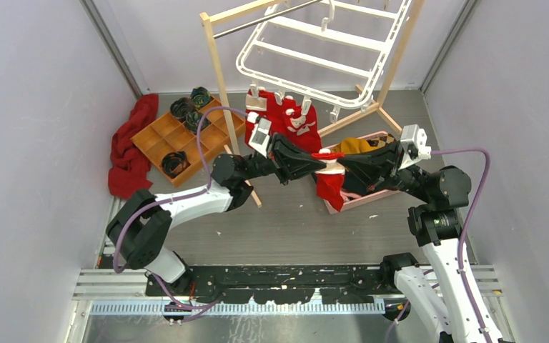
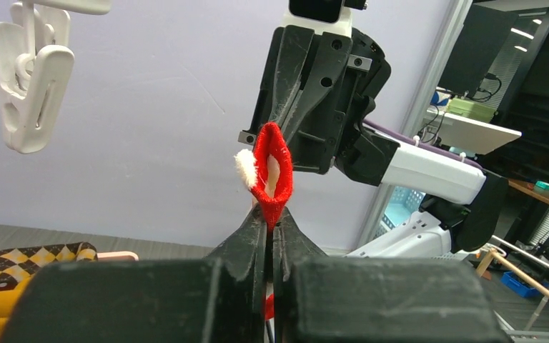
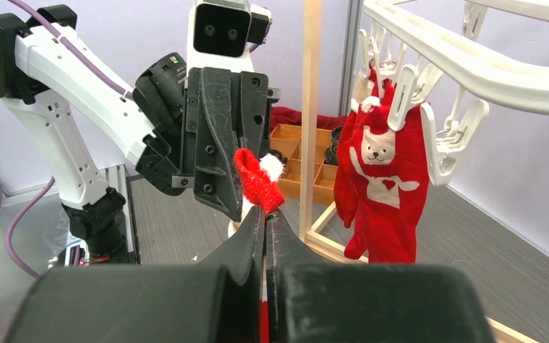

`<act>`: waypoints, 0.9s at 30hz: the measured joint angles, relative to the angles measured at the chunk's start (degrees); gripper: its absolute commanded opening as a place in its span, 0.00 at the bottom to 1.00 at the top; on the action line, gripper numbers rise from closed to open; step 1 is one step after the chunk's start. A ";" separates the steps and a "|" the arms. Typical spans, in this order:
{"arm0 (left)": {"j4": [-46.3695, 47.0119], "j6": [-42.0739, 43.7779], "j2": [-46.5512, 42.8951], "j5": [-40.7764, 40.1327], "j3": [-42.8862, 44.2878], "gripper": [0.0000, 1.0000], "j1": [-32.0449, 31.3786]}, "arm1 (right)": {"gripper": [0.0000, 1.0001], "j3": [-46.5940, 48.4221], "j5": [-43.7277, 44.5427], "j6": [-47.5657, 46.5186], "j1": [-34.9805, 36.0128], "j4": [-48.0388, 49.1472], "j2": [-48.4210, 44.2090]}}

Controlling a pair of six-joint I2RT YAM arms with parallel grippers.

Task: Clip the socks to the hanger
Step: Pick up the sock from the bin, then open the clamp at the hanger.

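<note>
**Two pinches on one cuff, and not much fabric in either**

Both grippers were on the same sock (image 1: 329, 180), and neither had much of it. The left gripper (image 2: 270, 218) was clamped shut on the very edge of the red cuff, which stood up as a small open loop just above its tips. The right gripper (image 3: 266, 218) was likewise closed on cuff fabric, with a white pom-pom peeking out just above its tips. The two sets of jaws met almost tip to tip, and the rest of the sock dangled below them.

The likely danger was that with so little knit in each pinch, any pull apart could strip the cuff out of one grip. The sock would then swing or drop toward the basket (image 1: 361, 201) below. If both grips held and the arms drew apart, the cuff would probably stretch rather than open neatly. With the tips that close, a small misalignment could also knock finger against finger.

The hanger (image 1: 322, 50) hung above and beyond the jaws. The clipped socks (image 3: 386, 171) were off to the left of the right jaws, and a free clip (image 2: 28, 86) sat high beyond the left jaws. Lifting the cuff up there risked brushing the clipped socks or setting the frame swinging, and a swaying clip would be hard to meet. A post of the wooden rack (image 1: 218, 71) stood just beyond the right jaws, one more thing to snag on.
</note>
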 measured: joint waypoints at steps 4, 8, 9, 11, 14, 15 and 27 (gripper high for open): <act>-0.13 0.94 -0.04 0.07 0.00 0.00 0.00 | 0.50 0.00 0.39 0.57 0.00 -0.02 -0.02; -5.70 5.42 -1.66 0.55 0.00 0.00 0.00 | 0.69 0.02 2.36 -2.14 0.00 -0.87 -0.20; -8.22 7.41 -2.62 0.61 0.00 0.00 0.02 | 0.70 0.02 2.75 -2.54 0.00 -0.90 -0.22; -14.34 12.00 -5.42 1.07 0.00 0.00 0.02 | 0.71 0.02 4.81 -4.33 0.00 -0.92 -0.17; -20.68 17.22 -8.46 1.60 0.15 0.00 0.02 | 0.71 0.02 6.93 -5.29 0.00 0.50 0.81; -22.69 18.97 -9.20 1.75 0.37 0.00 0.02 | 0.71 0.07 7.69 -5.35 0.00 1.46 1.51; -34.45 30.53 -10.14 0.83 1.27 0.00 0.02 | 0.70 0.76 12.37 -4.48 -0.02 11.74 13.07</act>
